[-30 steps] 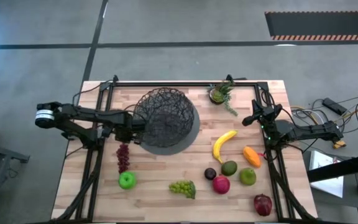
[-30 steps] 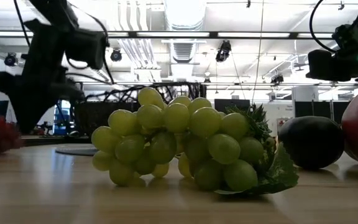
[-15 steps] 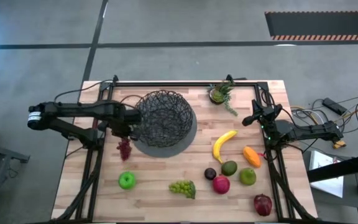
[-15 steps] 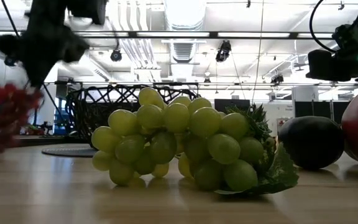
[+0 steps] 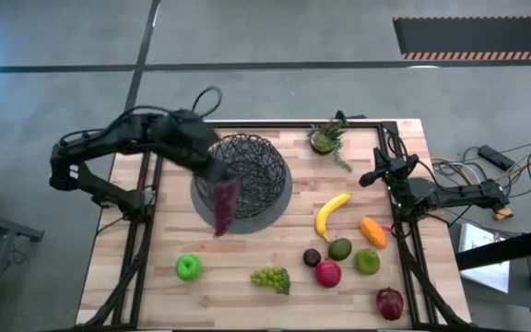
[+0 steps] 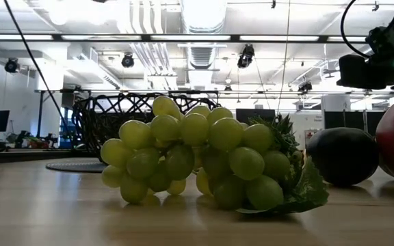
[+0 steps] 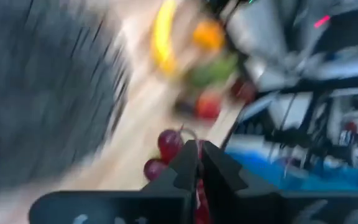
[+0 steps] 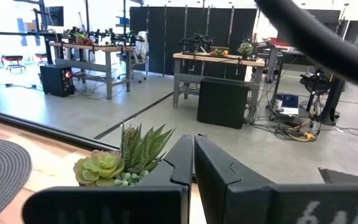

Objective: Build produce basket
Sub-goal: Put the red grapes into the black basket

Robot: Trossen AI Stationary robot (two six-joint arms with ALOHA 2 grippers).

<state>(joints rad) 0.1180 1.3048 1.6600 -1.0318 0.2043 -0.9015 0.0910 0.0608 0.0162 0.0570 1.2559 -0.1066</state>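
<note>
Purple grapes in the air at the basket's rim.
Basket [image 5: 245,180] sits mid-table; left gripper [image 5: 212,175] above its left edge, pinching purple grapes [image 5: 223,205] that dangle below. Right gripper [image 5: 373,177] waits at right edge, fingers pressed together.

No readable text, labels, brands or numbers, distant room signage perhaps too small to read

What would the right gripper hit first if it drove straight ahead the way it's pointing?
Most likely nothing on the table: the right gripper, fingers shut, points past the potted plant, out over the table's far edge. Depth is unclear. The left gripper holds purple grapes by the basket.
</note>
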